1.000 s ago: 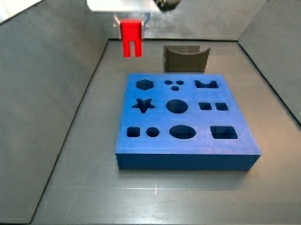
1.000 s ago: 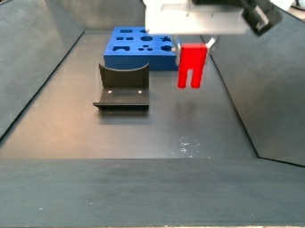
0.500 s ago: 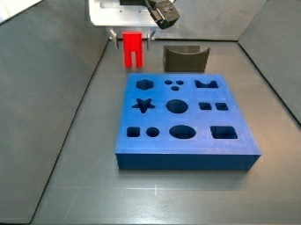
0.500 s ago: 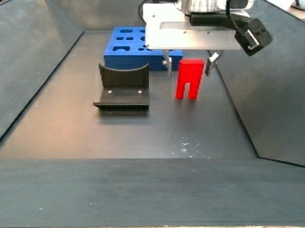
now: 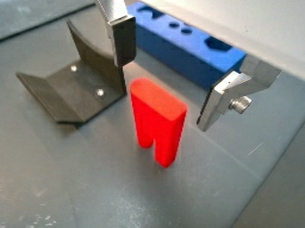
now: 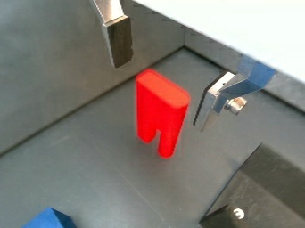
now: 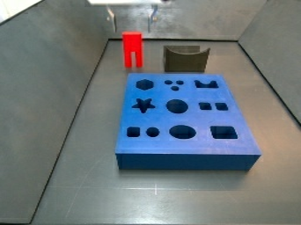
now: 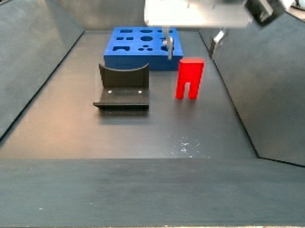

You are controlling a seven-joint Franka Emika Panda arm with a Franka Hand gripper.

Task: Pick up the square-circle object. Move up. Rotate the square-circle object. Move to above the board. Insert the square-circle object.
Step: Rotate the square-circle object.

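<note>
The square-circle object (image 7: 133, 50) is a small red upright block with a slot splitting its lower end. It stands on the grey floor on its two legs, seen in both side views (image 8: 190, 78) and both wrist views (image 5: 158, 121) (image 6: 160, 111). My gripper (image 8: 194, 43) hangs just above it, open, with one finger (image 5: 121, 40) on each side of the block's top and not touching it (image 6: 117, 40). In a side view only the gripper's (image 7: 133, 7) fingers and the lower edge of its white body show at the frame edge. The blue board (image 7: 188, 123) with dark shaped holes lies flat nearby (image 8: 137, 44).
The dark fixture (image 7: 185, 58) stands on the floor beside the red block in a side view (image 8: 121, 86). It also shows in both wrist views (image 5: 71, 85) (image 6: 256, 196). Sloping grey walls (image 7: 59, 53) close in the floor.
The gripper lowered the red block from mid-air to the floor, let go of it and opened, then rose a little above it.
</note>
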